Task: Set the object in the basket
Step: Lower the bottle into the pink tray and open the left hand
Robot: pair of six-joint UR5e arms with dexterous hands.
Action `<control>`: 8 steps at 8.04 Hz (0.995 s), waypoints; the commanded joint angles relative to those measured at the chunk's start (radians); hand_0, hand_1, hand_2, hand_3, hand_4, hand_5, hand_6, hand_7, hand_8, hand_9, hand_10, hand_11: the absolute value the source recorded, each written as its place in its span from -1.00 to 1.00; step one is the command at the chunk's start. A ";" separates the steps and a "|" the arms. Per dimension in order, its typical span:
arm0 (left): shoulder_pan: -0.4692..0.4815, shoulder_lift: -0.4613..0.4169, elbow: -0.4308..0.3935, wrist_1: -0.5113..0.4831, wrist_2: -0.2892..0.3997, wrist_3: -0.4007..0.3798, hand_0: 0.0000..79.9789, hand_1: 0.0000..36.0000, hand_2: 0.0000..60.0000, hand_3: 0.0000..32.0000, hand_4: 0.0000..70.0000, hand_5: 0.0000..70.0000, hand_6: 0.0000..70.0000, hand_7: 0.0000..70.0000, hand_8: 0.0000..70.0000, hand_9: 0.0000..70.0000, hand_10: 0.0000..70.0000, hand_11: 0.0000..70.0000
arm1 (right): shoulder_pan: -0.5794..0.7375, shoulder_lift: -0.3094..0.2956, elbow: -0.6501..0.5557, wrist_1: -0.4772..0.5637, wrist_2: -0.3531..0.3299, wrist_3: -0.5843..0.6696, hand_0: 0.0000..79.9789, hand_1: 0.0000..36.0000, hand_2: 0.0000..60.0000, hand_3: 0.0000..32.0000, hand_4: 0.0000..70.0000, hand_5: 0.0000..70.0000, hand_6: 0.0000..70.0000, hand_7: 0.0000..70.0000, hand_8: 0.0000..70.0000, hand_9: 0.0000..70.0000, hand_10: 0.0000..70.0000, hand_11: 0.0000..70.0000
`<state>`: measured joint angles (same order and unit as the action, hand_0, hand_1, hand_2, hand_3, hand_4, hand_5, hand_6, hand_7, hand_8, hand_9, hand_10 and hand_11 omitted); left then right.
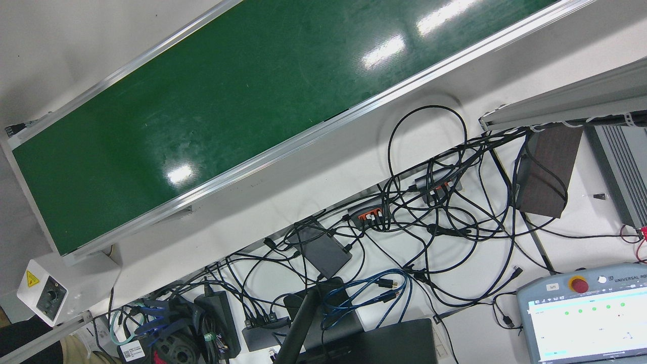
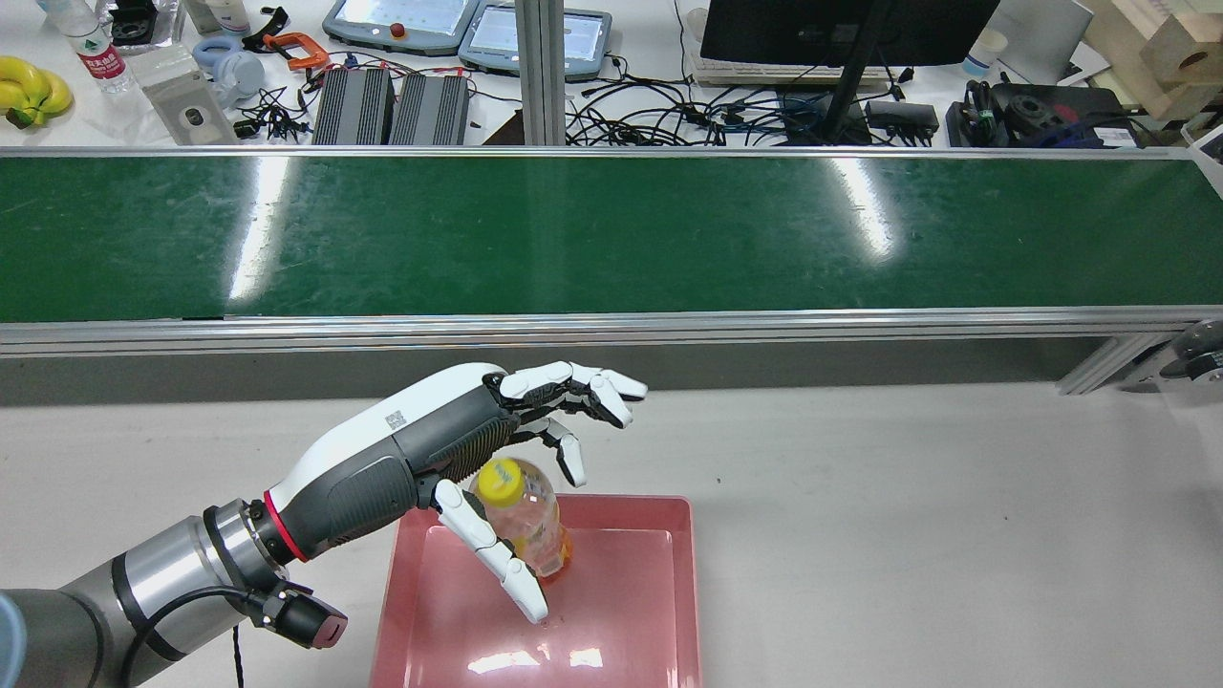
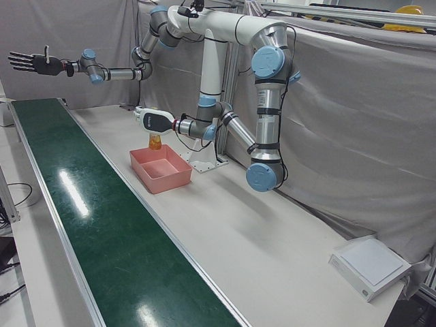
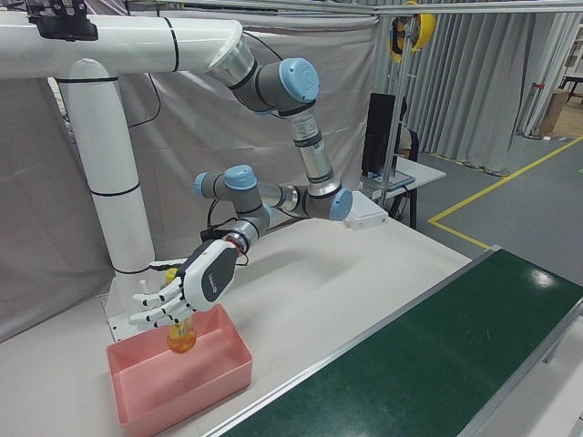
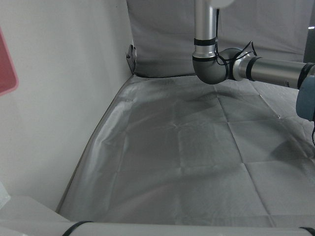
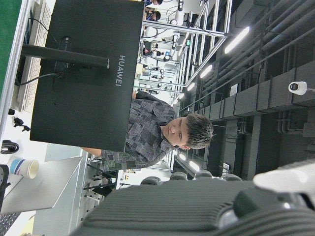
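A clear bottle (image 2: 525, 524) with a yellow cap and orange drink is in the air at my left hand, just over the pink basket (image 2: 621, 504) on the grey table. My left hand (image 2: 449, 449) is around the bottle with its fingers spread, the thumb in front of the bottle. The right-front view has the same left hand (image 4: 182, 289) and the bottle just above the basket (image 4: 182, 396). My right hand (image 3: 30, 63) is raised high past the belt's far end, fingers apart and holding nothing. The left hand view catches only a pink basket corner (image 5: 6, 64).
A long green conveyor belt (image 2: 611, 234) runs across just beyond the basket. Behind it lie cables, teach pendants (image 2: 401, 19) and a monitor (image 2: 841, 29). A white box (image 3: 371, 266) sits at the table's far end. A person (image 6: 162, 132) shows in the right hand view.
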<state>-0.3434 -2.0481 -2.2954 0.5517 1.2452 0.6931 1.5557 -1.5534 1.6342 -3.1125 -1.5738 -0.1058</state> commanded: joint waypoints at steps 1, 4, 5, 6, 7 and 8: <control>0.015 -0.003 0.007 -0.021 0.011 -0.010 0.67 -0.44 -1.00 -1.00 -0.86 -0.67 -0.96 -0.82 -1.00 -1.00 -0.85 -0.72 | 0.000 0.001 0.000 0.000 0.000 0.000 -1.00 -1.00 -1.00 -1.00 -1.00 -1.00 -1.00 -1.00 -1.00 -1.00 -1.00 -1.00; 0.014 -0.004 0.014 -0.024 0.013 -0.026 0.76 -0.37 -1.00 -1.00 -0.91 -0.73 -0.99 -0.87 -1.00 -1.00 -0.98 -0.91 | 0.000 -0.001 0.001 0.000 0.000 0.000 -1.00 -1.00 -1.00 -1.00 -1.00 -1.00 -1.00 -1.00 -1.00 -1.00 -1.00 -1.00; 0.006 -0.003 0.016 -0.022 0.016 -0.055 0.76 -0.37 -1.00 -1.00 -0.91 -0.70 -0.99 -0.86 -1.00 -1.00 -0.98 -0.91 | 0.000 0.001 0.001 0.000 0.000 0.000 -1.00 -1.00 -1.00 -1.00 -1.00 -1.00 -1.00 -1.00 -1.00 -1.00 -1.00 -1.00; -0.008 -0.001 0.016 -0.022 0.016 -0.091 0.73 -0.41 -1.00 -1.00 -0.85 -0.54 -0.96 -0.80 -1.00 -1.00 -0.87 -0.75 | 0.001 0.001 0.001 0.000 0.000 0.000 -1.00 -1.00 -1.00 -1.00 -1.00 -1.00 -1.00 -1.00 -1.00 -1.00 -1.00 -1.00; -0.055 0.000 0.013 -0.022 0.017 -0.122 0.64 -0.48 -1.00 -1.00 -0.71 0.02 -0.89 -0.72 -0.89 -0.82 -0.66 -0.45 | 0.000 0.001 0.001 0.000 0.000 0.000 -1.00 -1.00 -1.00 -1.00 -1.00 -1.00 -1.00 -1.00 -1.00 -1.00 -1.00 -1.00; -0.113 0.000 0.010 -0.021 0.046 -0.160 0.60 -0.55 -1.00 -1.00 -0.63 0.49 -0.80 -0.54 -0.68 -0.51 -0.48 -0.19 | 0.000 0.001 0.001 0.000 0.000 0.000 -1.00 -1.00 -1.00 -1.00 -1.00 -1.00 -1.00 -1.00 -1.00 -1.00 -1.00 -1.00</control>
<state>-0.3641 -2.0495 -2.2809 0.5291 1.2612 0.6050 1.5560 -1.5526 1.6352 -3.1124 -1.5738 -0.1059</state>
